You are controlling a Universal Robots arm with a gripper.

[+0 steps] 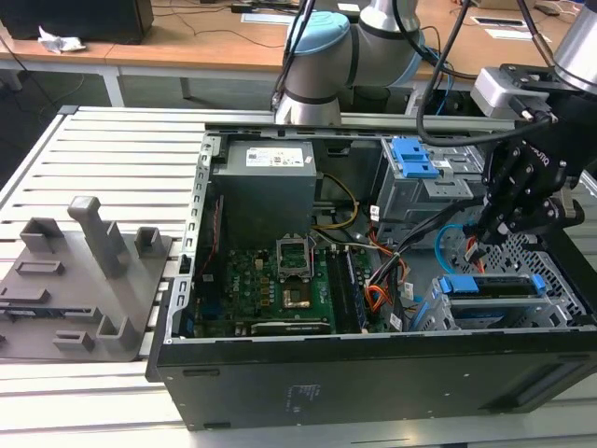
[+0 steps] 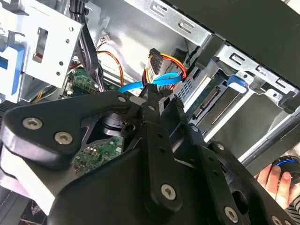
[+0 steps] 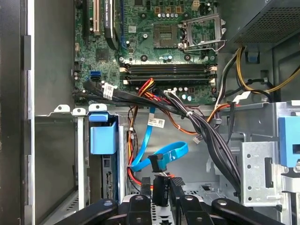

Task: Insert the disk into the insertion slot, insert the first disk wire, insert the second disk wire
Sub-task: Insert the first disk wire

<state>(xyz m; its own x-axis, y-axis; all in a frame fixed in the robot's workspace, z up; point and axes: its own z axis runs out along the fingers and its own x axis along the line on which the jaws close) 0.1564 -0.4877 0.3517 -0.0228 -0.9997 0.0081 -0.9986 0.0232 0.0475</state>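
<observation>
Already the disk (image 1: 490, 285) sits in the insertion slot (image 1: 431, 314), at four o'clock in the case (image 1: 373, 383). Gripper (image 3: 161, 185) jaws are part open at the plug (image 3: 158, 165) of the blue wire (image 3: 176, 151).

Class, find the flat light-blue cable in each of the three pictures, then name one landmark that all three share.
Exterior view: the blue cable curves beside the tool, inside the computer case towards the exterior view's right.
First wrist view: the blue cable loops out from the tool's tips.
Second wrist view: the blue cable lies just past the tool's tips.
Shared landmark: the green circuit board.
</observation>
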